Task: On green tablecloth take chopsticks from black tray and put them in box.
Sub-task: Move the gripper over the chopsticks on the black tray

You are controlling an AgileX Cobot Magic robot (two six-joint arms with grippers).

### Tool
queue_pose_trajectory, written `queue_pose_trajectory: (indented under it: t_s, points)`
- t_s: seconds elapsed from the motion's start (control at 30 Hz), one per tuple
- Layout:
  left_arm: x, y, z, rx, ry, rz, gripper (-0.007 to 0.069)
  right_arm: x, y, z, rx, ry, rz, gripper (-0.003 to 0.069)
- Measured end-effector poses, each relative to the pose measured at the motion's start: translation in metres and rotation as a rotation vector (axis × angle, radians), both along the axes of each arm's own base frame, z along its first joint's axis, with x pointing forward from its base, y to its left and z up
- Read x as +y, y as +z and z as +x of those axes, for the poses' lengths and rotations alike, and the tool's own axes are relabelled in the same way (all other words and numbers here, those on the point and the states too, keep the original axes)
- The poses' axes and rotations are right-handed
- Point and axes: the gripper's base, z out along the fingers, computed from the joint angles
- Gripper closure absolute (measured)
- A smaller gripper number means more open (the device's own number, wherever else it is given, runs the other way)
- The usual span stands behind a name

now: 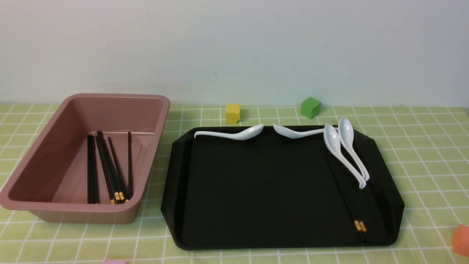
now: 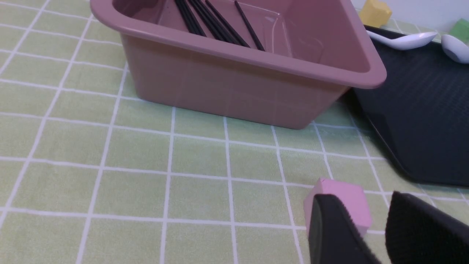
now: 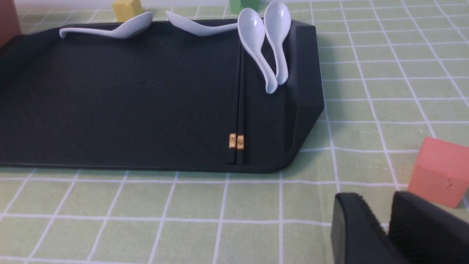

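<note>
A pair of black chopsticks (image 1: 348,198) with gold bands lies on the right side of the black tray (image 1: 256,190), partly under two white spoons (image 1: 346,146). The pair also shows in the right wrist view (image 3: 240,102) on the tray (image 3: 110,91). Several more chopsticks (image 1: 110,168) lie inside the pink box (image 1: 121,97) on the left. The left wrist view shows the box (image 2: 238,88) too. Neither gripper shows in the front view. My left gripper (image 2: 361,198) is open and empty, low over the green tablecloth (image 1: 421,146) near the box. My right gripper (image 3: 375,198) is partly open and empty, in front of the tray's right corner.
Two more white spoons (image 1: 234,134) rest on the tray's far rim. A yellow cube (image 1: 233,113) and a green cube (image 1: 310,107) stand behind the tray. A pink cube (image 2: 340,194) sits just beyond my left fingers. An orange cube (image 3: 439,172) sits beside my right gripper.
</note>
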Motion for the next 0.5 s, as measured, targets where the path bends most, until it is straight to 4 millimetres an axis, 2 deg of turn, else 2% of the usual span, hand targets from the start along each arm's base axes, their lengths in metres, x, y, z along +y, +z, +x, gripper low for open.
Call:
queue_pose_trajectory:
  t_s: [0.33, 0.4, 0.5]
  points:
    - [0.0000, 0.0000, 0.0000, 0.000, 0.000, 0.000, 0.0386, -0.0028, 0.0012, 0.0008, -0.027, -0.008, -0.078, 0.0474]
    - [0.0000, 0.0000, 0.0000, 0.000, 0.000, 0.000, 0.0386, -0.0017, 0.0015, 0.0012, -0.033, -0.011, -0.028, 0.0470]
    - [0.0000, 0.0000, 0.0000, 0.000, 0.000, 0.000, 0.0386, 0.0032, 0.0039, 0.0015, -0.032, -0.024, 0.218, 0.0466]
